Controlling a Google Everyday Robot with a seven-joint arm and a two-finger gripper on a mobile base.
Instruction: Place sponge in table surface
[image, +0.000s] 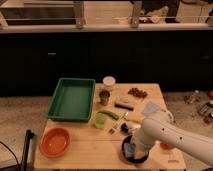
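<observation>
The sponge (130, 148), a small light blue-grey block, sits in the dark bowl (126, 154) at the front right of the wooden table surface (95, 142). My white arm comes in from the lower right, and the gripper (134, 146) reaches down into the bowl right at the sponge. The arm covers much of the bowl and part of the sponge.
A green tray (72, 98) lies at the back left. An orange bowl (55, 142) is at the front left. A white cup (108, 82), a dark cup (104, 97), a green cup (100, 120), a pale blue cloth (151, 108) and small items crowd the middle and right.
</observation>
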